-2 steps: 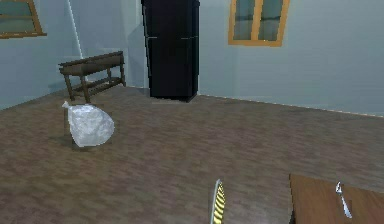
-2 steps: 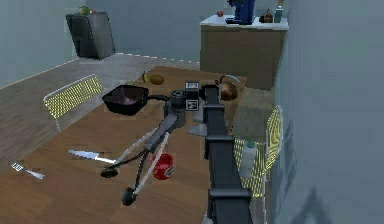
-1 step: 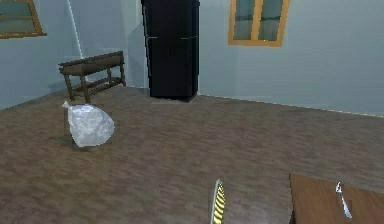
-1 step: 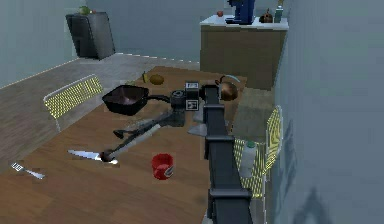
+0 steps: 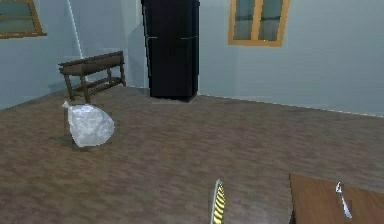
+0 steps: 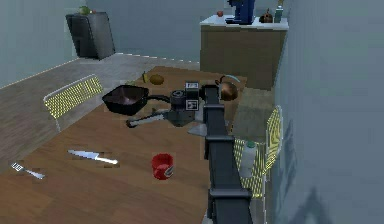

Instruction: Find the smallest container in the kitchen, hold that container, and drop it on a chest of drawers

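Note:
On a wooden table (image 6: 110, 185) in the arm side view stands a small red cup (image 6: 162, 165), left of the dark arm bar. Farther up the table lies a black pan (image 6: 125, 97), and a copper kettle (image 6: 228, 88) sits by the arm's far end. My gripper (image 6: 135, 122) reaches left from the white marker squares, just below the pan. Bare tabletop lies behind its far end, and it holds nothing. The forward view has the table's corner (image 5: 335, 205) at its bottom right.
A knife (image 6: 92, 156) and a fork (image 6: 28, 171) lie on the table. Yellow mesh chairs (image 6: 72, 97) (image 6: 268, 140) flank it. A counter (image 6: 240, 45) stands beyond. Ahead are open floor, a white bag (image 5: 89, 125), a black fridge (image 5: 171, 48) and a wooden bench (image 5: 93, 72).

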Robot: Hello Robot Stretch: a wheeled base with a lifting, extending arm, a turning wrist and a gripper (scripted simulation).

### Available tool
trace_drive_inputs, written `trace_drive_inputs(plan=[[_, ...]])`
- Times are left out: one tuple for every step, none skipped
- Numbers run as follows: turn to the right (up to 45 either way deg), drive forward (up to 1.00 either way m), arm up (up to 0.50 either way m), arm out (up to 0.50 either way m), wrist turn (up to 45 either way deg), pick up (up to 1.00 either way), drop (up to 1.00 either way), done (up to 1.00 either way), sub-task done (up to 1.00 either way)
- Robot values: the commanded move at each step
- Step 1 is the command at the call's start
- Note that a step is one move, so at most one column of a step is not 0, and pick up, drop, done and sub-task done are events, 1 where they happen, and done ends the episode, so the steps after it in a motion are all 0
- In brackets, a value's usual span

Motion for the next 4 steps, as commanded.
trace_drive_inputs(plan=[[0.0, 0.00, 0.00, 0.00, 3.0, 0.00, 0.00, 0.00, 0.00], [0.0, 0.00, -0.30, 0.00, 0.0, 0.00, 0.00, 0.00, 0.00], [0.0, 0.00, 0.00, 0.00, 0.0, 1.00, 0.00, 0.00, 0.00], [0.0, 0.00, 0.10, 0.00, 0.0, 0.00, 0.00, 0.00, 0.00]])
